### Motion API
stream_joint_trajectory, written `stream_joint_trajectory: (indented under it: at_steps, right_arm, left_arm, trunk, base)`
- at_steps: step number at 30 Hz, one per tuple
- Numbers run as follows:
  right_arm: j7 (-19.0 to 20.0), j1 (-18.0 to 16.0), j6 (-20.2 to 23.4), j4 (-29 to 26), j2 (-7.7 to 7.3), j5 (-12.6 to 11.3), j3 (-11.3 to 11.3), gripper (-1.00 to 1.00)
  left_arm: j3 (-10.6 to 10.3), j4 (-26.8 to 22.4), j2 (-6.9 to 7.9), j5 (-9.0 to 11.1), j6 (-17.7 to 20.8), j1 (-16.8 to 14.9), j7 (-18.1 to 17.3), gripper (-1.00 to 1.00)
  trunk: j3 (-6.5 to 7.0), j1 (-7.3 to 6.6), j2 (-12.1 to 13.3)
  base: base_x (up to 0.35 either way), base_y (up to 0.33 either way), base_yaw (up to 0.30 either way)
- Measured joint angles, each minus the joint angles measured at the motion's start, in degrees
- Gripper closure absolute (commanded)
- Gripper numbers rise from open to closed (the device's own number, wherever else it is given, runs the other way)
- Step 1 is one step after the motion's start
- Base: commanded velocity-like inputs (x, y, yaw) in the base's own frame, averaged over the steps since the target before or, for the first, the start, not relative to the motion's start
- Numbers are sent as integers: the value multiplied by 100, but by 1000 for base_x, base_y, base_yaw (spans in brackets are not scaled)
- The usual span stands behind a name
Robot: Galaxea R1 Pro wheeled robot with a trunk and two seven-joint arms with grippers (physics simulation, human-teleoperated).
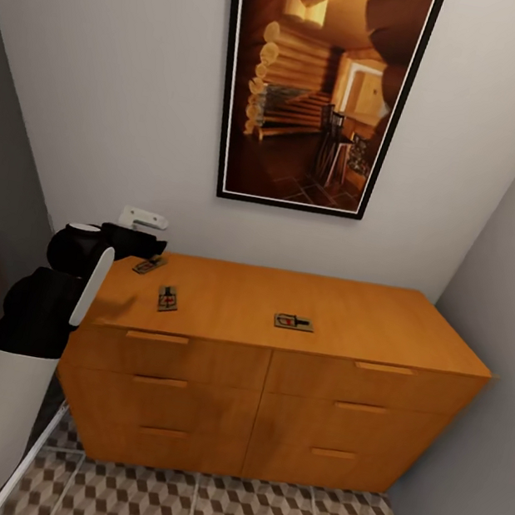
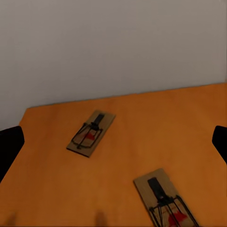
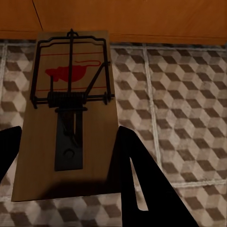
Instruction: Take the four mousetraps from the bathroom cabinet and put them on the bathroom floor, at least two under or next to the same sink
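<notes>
While the right gripper (image 3: 66, 142) points down over the bathroom floor (image 3: 184, 94), its dark fingers (image 3: 130, 165) pinch a mousetrap (image 3: 71, 118) by its long edges, one finger on each side of the board. That trap's red mouse-shaped mark is plain; no writing or brand can be read on it. The base of the cabinet (image 3: 132, 14) runs along the far edge of that wrist view.

On the head view, the left arm reaches to the cabinet's (image 1: 267, 394) top at about 9 o'clock, near the wall. From the left wrist camera, the fingers (image 2: 9, 146) of the left gripper (image 2: 113, 142) stand spread wide at the picture's two edges, holding and touching nothing, above the orange-brown top.

Three mousetraps lie on that top, well apart from each other: one (image 1: 149, 265) at the far left by the wall, just beside the left gripper (image 1: 145, 248); one (image 1: 167, 298) nearer the front edge; one (image 1: 293, 322) near the middle.

Farther off, a framed picture (image 1: 320, 83) of a log interior hangs on the wall at 12 o'clock above the cabinet.
</notes>
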Motion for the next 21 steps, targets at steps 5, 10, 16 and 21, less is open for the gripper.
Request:
stream_joint_trajectory:
  at_steps: [5, 10, 16, 21]
  right_arm:
    - [0, 64, 0, 0, 5, 0, 1, 100]
    - [-4, 87, 2, 0, 8, 0, 5, 100]
    - [-5, 128, 206, 0, 26, 0, 7, 100]
    - [19, 164, 574, 0, 39, 0, 8, 100]
  left_arm:
    - [19, 34, 1, 6, 0, 0, 0, -100]
    - [22, 43, 1, 6, 0, 0, 0, -100]
    - [22, 106, -3, 7, 0, 0, 0, -100]
    - [22, 155, 0, 7, -5, 7, -4, -100]
  trunk:
    - [0, -1, 0]
    - [0, -1, 0]
    - [0, -1, 0]
    - [0, 1, 0]
  base:
    - [308, 0, 0]
    - [336, 0, 0]
    - [335, 0, 0]
    - [182, 0, 0]
